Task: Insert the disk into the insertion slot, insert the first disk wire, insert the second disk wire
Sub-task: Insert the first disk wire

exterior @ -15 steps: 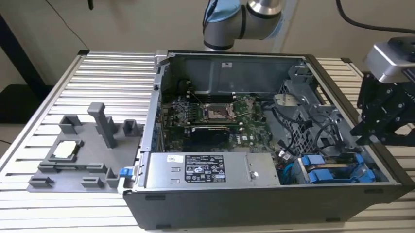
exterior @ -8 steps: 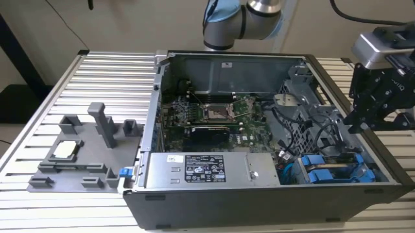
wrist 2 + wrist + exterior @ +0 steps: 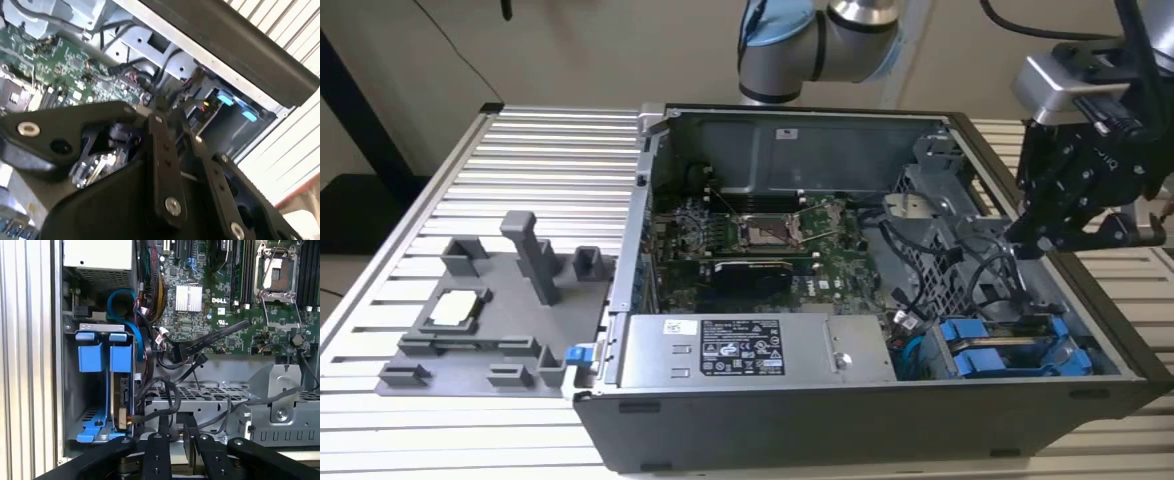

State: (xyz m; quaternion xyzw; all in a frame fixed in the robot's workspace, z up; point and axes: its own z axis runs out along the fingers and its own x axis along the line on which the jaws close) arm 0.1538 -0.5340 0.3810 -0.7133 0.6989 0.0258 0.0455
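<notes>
Exterior view: your hand (image 3: 1027, 240) hangs above the cage (image 3: 927, 215), close to loose black cables (image 3: 987, 268). It is partly open, and holds nothing.

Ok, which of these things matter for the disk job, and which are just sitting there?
Job:
disk
insertion slot of the drive cage
loose black wires

Just there:
motherboard
grey box with white sticker
grey parts tray outside the case

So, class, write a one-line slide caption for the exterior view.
Arm's claw hangs over the open computer case, beside the drive cage and blue brackets, at the exterior view's right.
</notes>
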